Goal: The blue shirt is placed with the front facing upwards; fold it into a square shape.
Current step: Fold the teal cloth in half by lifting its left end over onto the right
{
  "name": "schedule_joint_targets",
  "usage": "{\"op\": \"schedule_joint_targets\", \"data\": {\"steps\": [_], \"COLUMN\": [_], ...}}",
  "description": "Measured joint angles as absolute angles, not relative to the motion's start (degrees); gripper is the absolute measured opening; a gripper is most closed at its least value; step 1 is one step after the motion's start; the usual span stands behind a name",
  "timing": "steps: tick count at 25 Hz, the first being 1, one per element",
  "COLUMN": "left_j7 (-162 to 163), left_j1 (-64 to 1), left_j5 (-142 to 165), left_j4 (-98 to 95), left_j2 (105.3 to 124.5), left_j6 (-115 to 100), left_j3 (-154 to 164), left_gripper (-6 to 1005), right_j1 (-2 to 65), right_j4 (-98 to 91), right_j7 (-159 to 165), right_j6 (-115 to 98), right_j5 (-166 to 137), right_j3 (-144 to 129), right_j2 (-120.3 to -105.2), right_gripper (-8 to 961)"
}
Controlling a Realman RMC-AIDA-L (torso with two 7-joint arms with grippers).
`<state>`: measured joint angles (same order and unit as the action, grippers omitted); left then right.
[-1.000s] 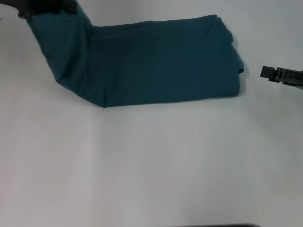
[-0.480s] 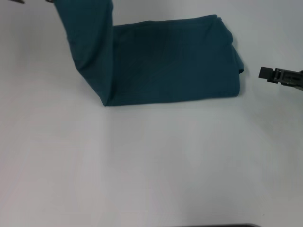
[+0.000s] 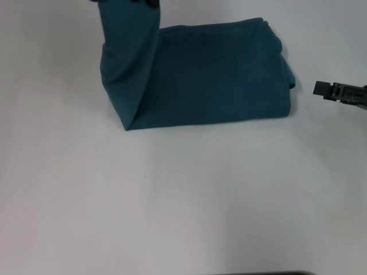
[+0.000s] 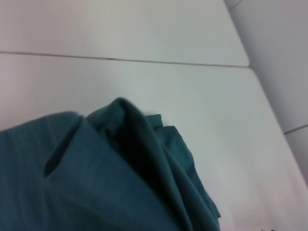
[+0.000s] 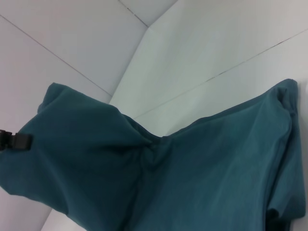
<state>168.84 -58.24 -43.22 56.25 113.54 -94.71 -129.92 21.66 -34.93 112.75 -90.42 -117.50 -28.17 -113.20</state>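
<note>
The blue shirt (image 3: pixel 218 74) lies on the white table (image 3: pixel 183 200) as a long folded band, plain teal side up, no letters showing. My left gripper (image 3: pixel 126 2) is at the top edge of the head view, shut on the band's left end and holding it up so the cloth hangs in a steep fold. The raised cloth fills the lower left of the left wrist view (image 4: pixel 96 183) and shows in the right wrist view (image 5: pixel 82 159). My right gripper (image 3: pixel 331 90) hovers off the shirt's right edge, apart from it.
Table seams and a far table edge show in the wrist views (image 4: pixel 144 60). A dark strip lies at the bottom edge of the head view (image 3: pixel 258 273).
My left gripper has moved right and up with the shirt's left end, so the lifted fold now stands over the band's left part. The right arm has not moved.
</note>
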Motion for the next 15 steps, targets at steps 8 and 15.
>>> {"op": "schedule_joint_targets", "data": {"steps": [8, 15], "left_j7": [169.7, 169.4], "left_j1": [-64.0, -66.6], "left_j5": [-40.4, -39.8], "left_j4": [54.8, 50.8], "left_j2": [115.35, 116.24], "left_j6": [-93.6, -89.5], "left_j3": [-127.3, -125.6], "left_gripper": [37, 37], "right_j1": [21.8, 21.9], "right_j4": [-34.9, -34.9], "right_j7": [112.9, 113.0], "right_j6": [-90.4, -90.6], "right_j5": [-117.5, -117.5], "right_j3": [-28.2, -28.3], "right_j2": [-113.2, -113.2], "right_gripper": [809, 805]}}
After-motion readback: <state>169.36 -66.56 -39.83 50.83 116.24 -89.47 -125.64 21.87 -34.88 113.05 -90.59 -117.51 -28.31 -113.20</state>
